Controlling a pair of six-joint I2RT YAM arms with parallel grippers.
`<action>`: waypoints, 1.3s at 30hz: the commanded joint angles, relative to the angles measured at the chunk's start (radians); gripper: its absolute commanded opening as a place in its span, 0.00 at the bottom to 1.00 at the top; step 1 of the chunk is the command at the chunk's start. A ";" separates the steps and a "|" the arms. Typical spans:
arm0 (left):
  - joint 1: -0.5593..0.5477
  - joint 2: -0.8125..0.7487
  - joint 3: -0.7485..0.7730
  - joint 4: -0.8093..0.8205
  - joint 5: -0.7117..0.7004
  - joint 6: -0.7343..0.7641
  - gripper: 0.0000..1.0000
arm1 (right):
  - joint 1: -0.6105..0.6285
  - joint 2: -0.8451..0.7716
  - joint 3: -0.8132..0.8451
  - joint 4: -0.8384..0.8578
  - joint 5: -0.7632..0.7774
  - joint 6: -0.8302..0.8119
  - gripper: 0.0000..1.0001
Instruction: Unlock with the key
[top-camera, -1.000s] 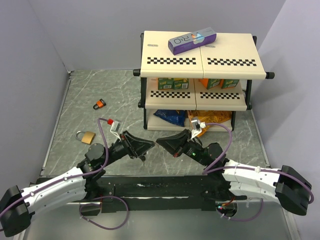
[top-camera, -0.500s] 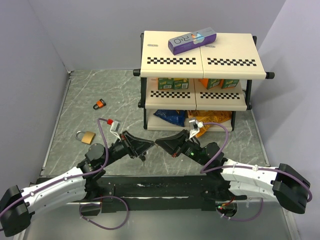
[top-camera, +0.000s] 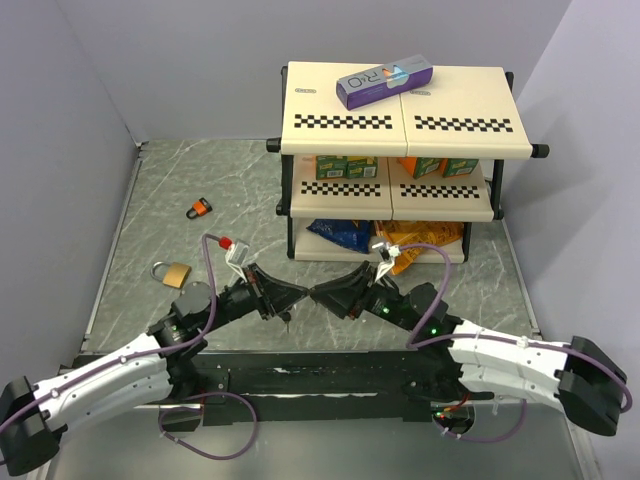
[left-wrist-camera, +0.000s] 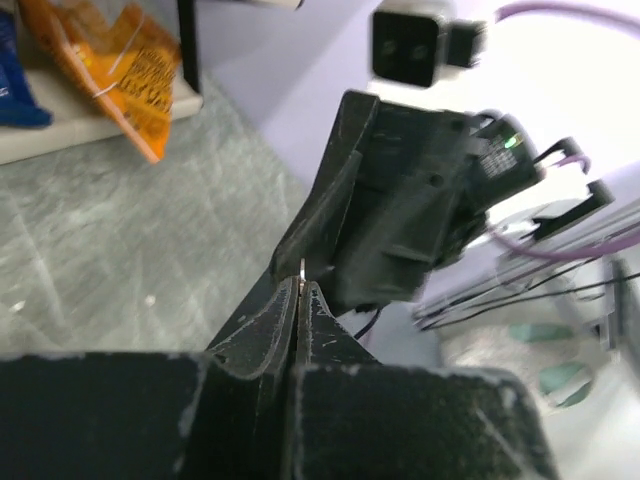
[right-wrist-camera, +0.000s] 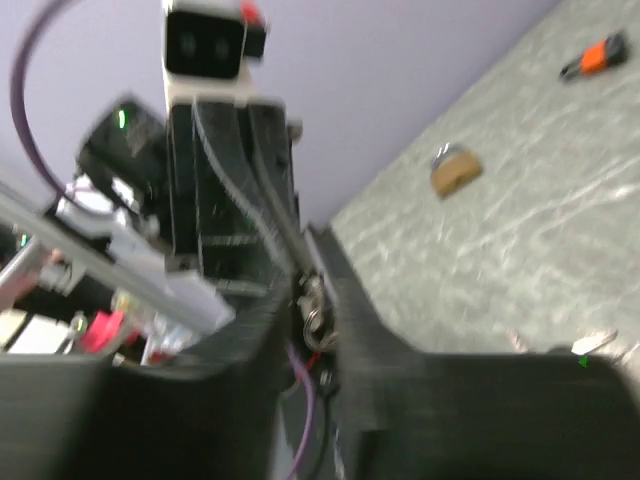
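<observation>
Pinching the key, your left gripper was clamped, your right gripper parted; light, stiff, slippery metal, probably best gripped near its head.

Left end effector and right end effector nose to nose by the worktop's near edge, tips touching. Shelf rack blocks the far right. Brass padlock and orange padlock dot the left side; open lane between them and the rack.

Silver key; cream rack with black checks.
</observation>
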 joint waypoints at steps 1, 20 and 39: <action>-0.003 -0.034 0.113 -0.268 0.096 0.161 0.01 | -0.028 -0.119 0.074 -0.264 -0.165 -0.091 0.57; 0.000 0.109 0.251 -0.597 0.612 0.396 0.01 | 0.002 -0.070 0.297 -0.775 -0.616 -0.323 0.53; -0.001 0.109 0.248 -0.597 0.618 0.404 0.01 | 0.065 0.037 0.258 -0.646 -0.579 -0.285 0.36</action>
